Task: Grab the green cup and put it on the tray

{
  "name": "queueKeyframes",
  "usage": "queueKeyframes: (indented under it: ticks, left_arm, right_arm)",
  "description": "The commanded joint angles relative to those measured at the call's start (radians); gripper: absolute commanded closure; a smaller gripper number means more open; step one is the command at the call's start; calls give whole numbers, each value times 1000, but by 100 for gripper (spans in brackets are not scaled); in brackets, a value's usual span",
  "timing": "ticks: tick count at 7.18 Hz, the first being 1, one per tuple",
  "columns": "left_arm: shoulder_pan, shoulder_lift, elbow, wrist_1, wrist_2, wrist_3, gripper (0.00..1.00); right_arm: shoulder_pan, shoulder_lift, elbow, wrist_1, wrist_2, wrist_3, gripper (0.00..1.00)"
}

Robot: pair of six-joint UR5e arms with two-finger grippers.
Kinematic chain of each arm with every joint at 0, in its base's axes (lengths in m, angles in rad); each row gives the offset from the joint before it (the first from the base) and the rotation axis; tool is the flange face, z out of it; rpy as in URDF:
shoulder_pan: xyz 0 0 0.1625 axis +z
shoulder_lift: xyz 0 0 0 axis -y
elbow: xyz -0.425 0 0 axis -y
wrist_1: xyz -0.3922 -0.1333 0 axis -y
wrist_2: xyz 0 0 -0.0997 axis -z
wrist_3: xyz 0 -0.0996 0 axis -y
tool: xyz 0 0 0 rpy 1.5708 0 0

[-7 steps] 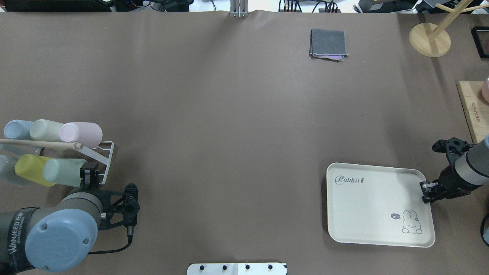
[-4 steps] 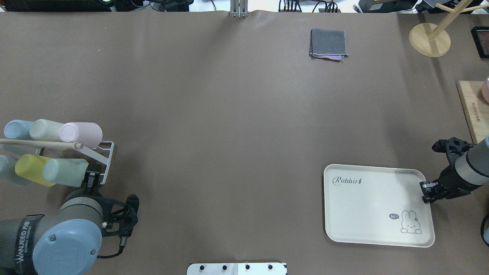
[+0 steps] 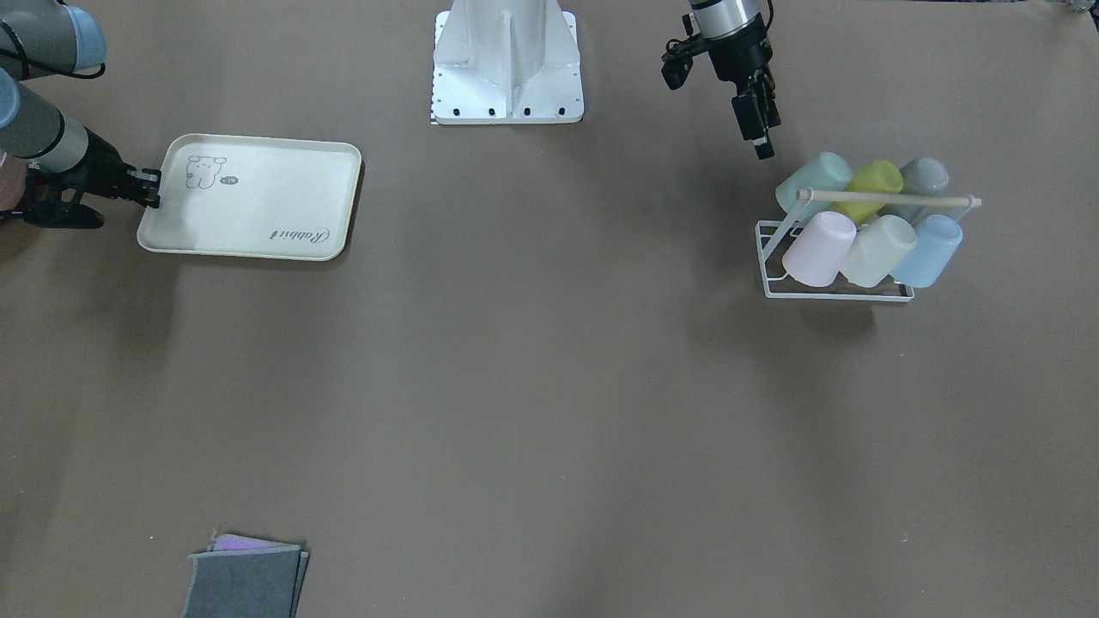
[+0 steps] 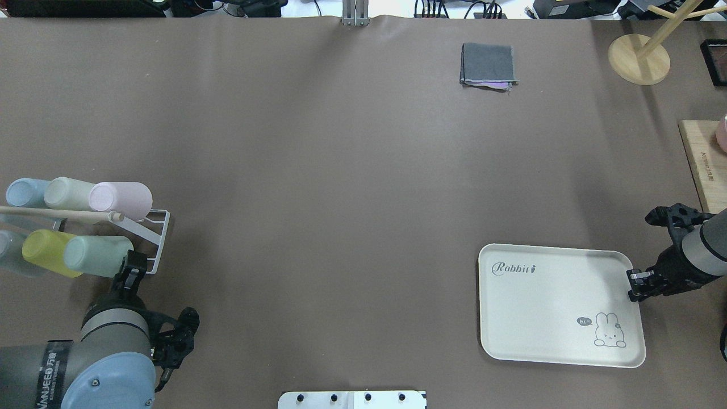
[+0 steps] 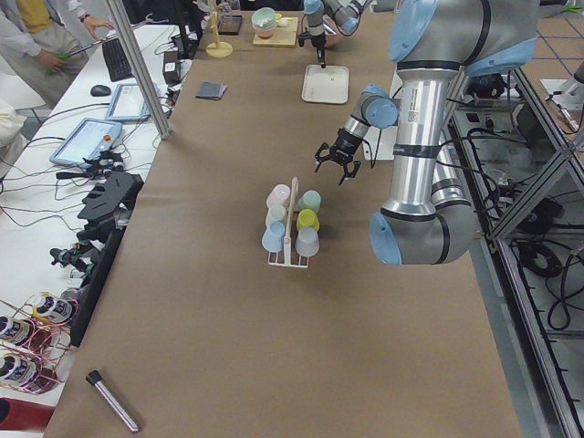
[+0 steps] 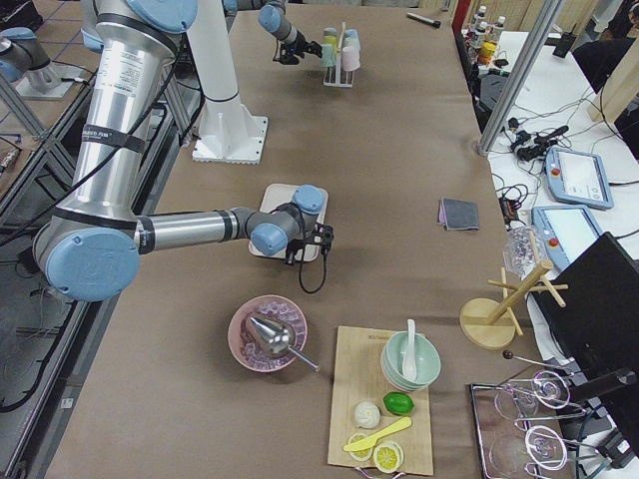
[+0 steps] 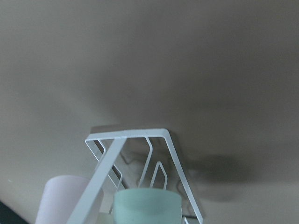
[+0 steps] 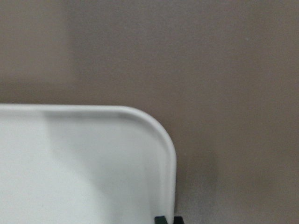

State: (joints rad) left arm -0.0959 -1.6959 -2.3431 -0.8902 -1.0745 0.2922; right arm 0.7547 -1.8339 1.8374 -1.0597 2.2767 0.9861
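Brown tabletop (image 4: 341,170) carries a white wire rack (image 4: 153,238) at far left, where the mint-green plastic cup (image 4: 96,255) lies unpicked. Left gripper (image 4: 129,271) points at it, jaws open and empty. Right gripper (image 4: 635,285) pinches the cream rectangular tray (image 4: 545,307) by its right rim.

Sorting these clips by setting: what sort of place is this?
Likely a robotics lab: two robot arms at a covered table, cables and tablets alongside, and staged props like a cup rack and tray.
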Motion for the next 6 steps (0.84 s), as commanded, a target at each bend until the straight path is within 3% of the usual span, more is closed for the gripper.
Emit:
queueKeyframes:
  ticks: [1,6]
  left_arm:
    - [22,31,39,68,79,88,3]
    - [24,27,122,66,166,180,3]
  right_arm:
    - [52,-2,0,4,53,-17,98]
    - [262,-2,-12,4,254,-83,100]
